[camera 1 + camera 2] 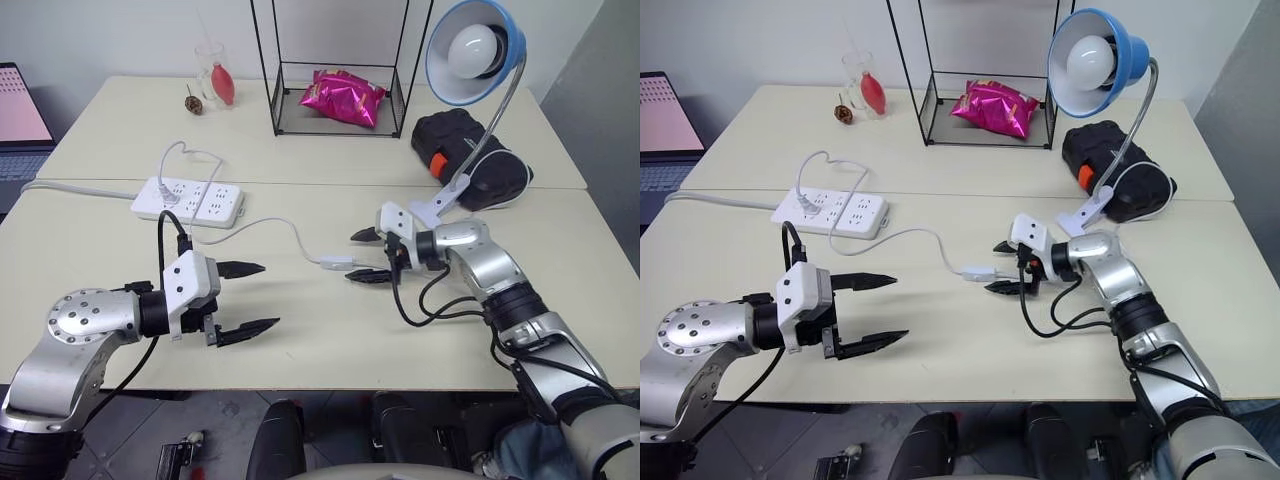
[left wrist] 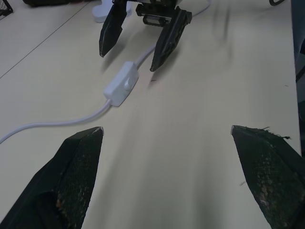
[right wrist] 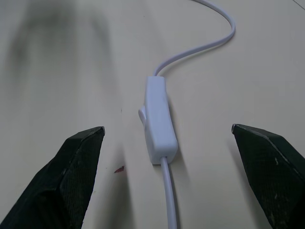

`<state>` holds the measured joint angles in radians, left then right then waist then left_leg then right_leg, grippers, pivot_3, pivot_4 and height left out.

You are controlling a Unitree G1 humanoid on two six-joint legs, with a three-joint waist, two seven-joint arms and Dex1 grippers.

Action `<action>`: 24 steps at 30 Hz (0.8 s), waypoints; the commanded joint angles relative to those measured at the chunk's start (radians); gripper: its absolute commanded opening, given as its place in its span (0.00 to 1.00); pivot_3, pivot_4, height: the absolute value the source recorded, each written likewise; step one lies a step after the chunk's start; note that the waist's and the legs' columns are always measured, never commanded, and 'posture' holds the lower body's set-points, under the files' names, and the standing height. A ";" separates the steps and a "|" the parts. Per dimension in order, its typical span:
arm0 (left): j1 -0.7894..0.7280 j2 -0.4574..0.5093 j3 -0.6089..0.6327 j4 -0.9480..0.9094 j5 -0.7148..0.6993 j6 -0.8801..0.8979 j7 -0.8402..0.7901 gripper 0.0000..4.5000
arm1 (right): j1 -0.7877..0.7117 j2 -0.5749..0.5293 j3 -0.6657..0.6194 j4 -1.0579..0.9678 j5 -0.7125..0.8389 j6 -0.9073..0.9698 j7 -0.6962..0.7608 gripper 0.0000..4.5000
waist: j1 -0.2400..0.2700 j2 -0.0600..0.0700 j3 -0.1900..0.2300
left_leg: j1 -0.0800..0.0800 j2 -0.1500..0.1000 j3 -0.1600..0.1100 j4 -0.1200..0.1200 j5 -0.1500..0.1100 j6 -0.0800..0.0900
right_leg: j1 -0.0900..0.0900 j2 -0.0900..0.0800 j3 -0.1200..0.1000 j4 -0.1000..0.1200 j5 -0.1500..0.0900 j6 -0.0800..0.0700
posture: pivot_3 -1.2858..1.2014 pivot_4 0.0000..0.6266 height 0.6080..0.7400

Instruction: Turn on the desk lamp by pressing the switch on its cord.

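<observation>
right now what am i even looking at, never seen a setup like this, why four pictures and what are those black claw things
This is a two-armed robot at a table. The two wide pictures come from cameras in its head, looking down over its arms. The two close-ups come from cameras on its wrists, looking along each claw's black fingers.

The left gripper hovers over bare table, jaws open, holding nothing. The right gripper has open jaws either side of a small white switch on a thin white cord; it is not gripping it.

That cord runs to a white power strip. The blue desk lamp is clipped to the table behind. Also there: a black bag, a wire frame holding a pink snack packet, and a glass.
</observation>
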<state>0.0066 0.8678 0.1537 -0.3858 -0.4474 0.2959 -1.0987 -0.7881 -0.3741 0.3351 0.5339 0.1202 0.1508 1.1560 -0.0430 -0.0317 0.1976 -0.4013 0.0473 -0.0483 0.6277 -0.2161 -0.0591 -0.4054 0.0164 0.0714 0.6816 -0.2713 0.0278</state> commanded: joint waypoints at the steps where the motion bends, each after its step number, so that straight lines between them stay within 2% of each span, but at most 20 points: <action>1: 0.001 0.002 0.005 -0.008 0.005 -0.019 0.001 1.00 | -0.038 0.009 -0.016 0.038 -0.010 -0.039 0.031 1.00 | 0.000 0.000 0.000 | 0.000 0.000 0.000 0.000 0.000 0.000 | 0.000 0.000 0.000 0.000 0.000 0.000 | 0.52 0.24 1.00; 3: 0.004 0.001 0.005 -0.007 0.007 -0.022 0.000 1.00 | -0.040 0.014 -0.018 0.049 -0.013 -0.046 0.041 1.00 | 0.000 0.000 0.000 | 0.000 0.000 0.000 0.000 0.000 0.000 | 0.000 0.000 0.000 0.000 0.000 0.000 | 0.52 0.24 1.00; 6: 0.009 0.000 0.005 -0.004 0.010 -0.025 0.000 1.00 | -0.040 0.023 -0.022 0.059 -0.017 -0.056 0.048 0.89 | -0.002 0.000 0.000 | 0.000 0.000 0.000 0.000 0.000 0.000 | 0.000 0.000 0.000 0.000 0.000 0.000 | 0.52 0.24 1.00; 10: 0.014 -0.004 0.001 -0.002 0.015 -0.033 0.000 1.00 | -0.037 0.039 -0.026 0.070 -0.023 -0.072 0.039 0.61 | -0.005 0.000 0.000 | 0.000 0.000 0.000 0.000 0.000 0.000 | 0.000 0.000 0.000 0.000 0.000 0.000 | 0.52 0.24 1.00; 18: 0.015 -0.008 -0.005 0.014 0.021 -0.053 -0.002 1.00 | -0.033 0.031 -0.008 0.089 -0.076 -0.158 0.035 0.15 | -0.005 0.000 0.000 | 0.000 0.000 0.000 0.000 0.000 0.000 | 0.000 0.000 0.000 0.000 0.000 0.000 | 0.52 0.24 1.00; 20: 0.014 -0.010 -0.007 0.019 0.023 -0.060 -0.003 1.00 | -0.030 0.025 -0.005 0.081 -0.086 -0.181 0.044 0.09 | -0.005 0.000 0.000 | 0.000 0.000 0.000 0.000 0.000 0.000 | 0.000 0.000 0.000 0.000 0.000 0.000 | 0.52 0.24 1.00; 24: 0.006 -0.015 -0.013 0.031 0.027 -0.071 -0.002 1.00 | -0.020 0.015 -0.003 0.036 -0.090 -0.197 0.070 0.08 | -0.005 0.000 0.000 | 0.000 0.000 0.000 0.000 0.000 0.000 | 0.000 0.000 0.000 0.000 0.000 0.000 | 0.52 0.24 1.00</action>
<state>0.0216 0.8583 0.1411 -0.3465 -0.4212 0.2476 -1.1015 -0.8031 -0.3493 0.3376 0.6241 0.0241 -0.0293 1.2021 -0.0485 -0.0313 0.1979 -0.4012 0.0474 -0.0484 0.6276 -0.2161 -0.0591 -0.4054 0.0164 0.0714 0.6818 -0.2713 0.0278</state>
